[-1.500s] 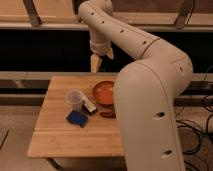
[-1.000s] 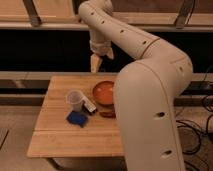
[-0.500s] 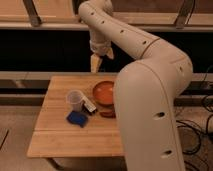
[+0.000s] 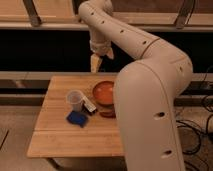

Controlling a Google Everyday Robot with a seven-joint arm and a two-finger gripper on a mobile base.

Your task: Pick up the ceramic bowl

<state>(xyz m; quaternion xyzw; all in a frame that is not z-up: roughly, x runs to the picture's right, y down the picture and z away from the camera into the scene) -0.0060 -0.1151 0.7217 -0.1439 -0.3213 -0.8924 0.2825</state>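
Gripper [image 4: 96, 62]: hung pointing downward over the far edge of the table, touching nothing on it.
Gripper state: spread open.
Arm [image 4: 150, 95]: white and bulky, it rose from the near right, arched up over the table's right side and came down to the wrist at the far edge.
Ceramic bowl [image 4: 103, 92]: orange-red with a darker rim, it sat upright on the table's right part, nearer than the gripper and slightly right of it; the arm hid its right edge.
Plastic cup [image 4: 75, 100]: translucent and whitish, it stood upright just left of the bowl.
Small dark item [image 4: 90, 107]: lay between the cup and the bowl, on their near side; what it was could not be made out.
Flat dark-red object [image 4: 106, 114]: lay just near of the bowl, by the arm.
Blue object [image 4: 76, 118]: lay flat, near of the cup.
Table [image 4: 65, 137]: light wood, with its near half bare.
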